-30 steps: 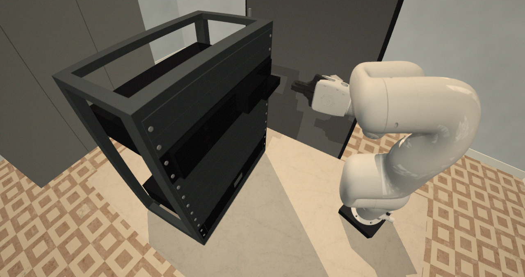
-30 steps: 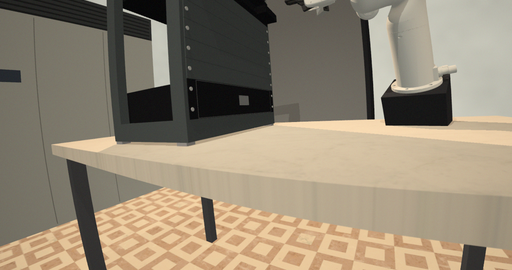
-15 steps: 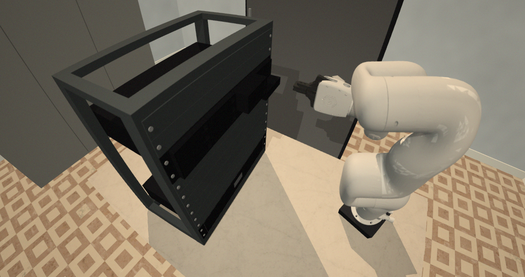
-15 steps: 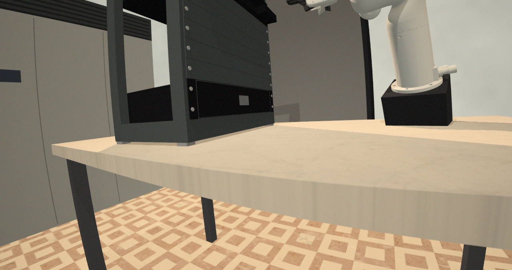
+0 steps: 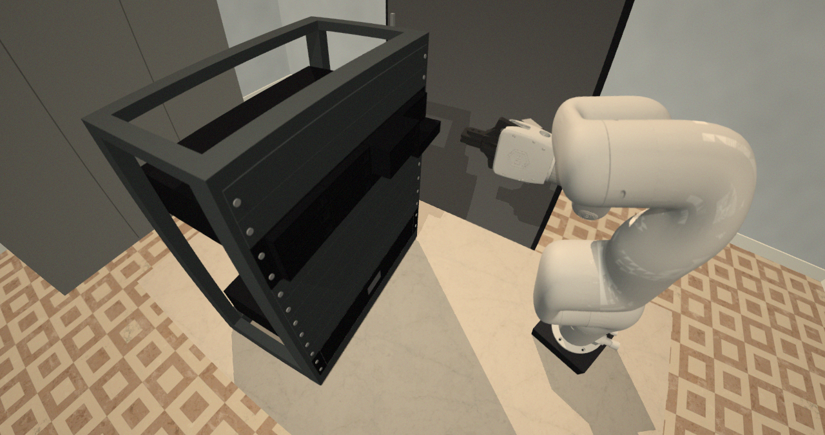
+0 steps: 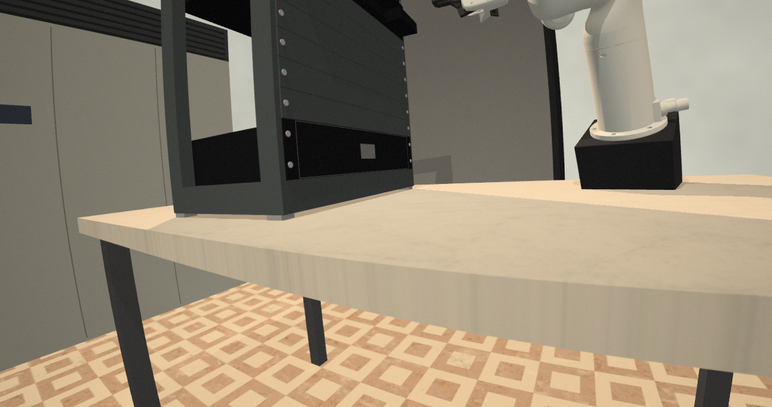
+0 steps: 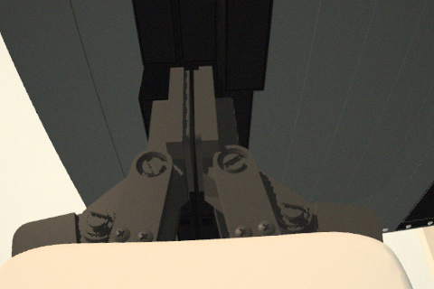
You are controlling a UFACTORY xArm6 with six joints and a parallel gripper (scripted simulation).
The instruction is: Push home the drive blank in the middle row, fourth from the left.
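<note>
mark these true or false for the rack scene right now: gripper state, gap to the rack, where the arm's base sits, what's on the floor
1. The gripper is shut and holds nothing. True.
2. The fingertips touch the rack. False: a gap shows between them and the blank that sticks out.
3. The arm's black base block stands on the table. True.
4. The rack stands on the patterned floor. False: it stands on the table.
5. The gripper points away from the rack. False: it points toward its front.

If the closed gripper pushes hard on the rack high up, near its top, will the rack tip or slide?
Tipping seems the likelier risk: the rack is tall on small feet. The open frame looks fairly light, so it may also slide on the smooth table.
</note>
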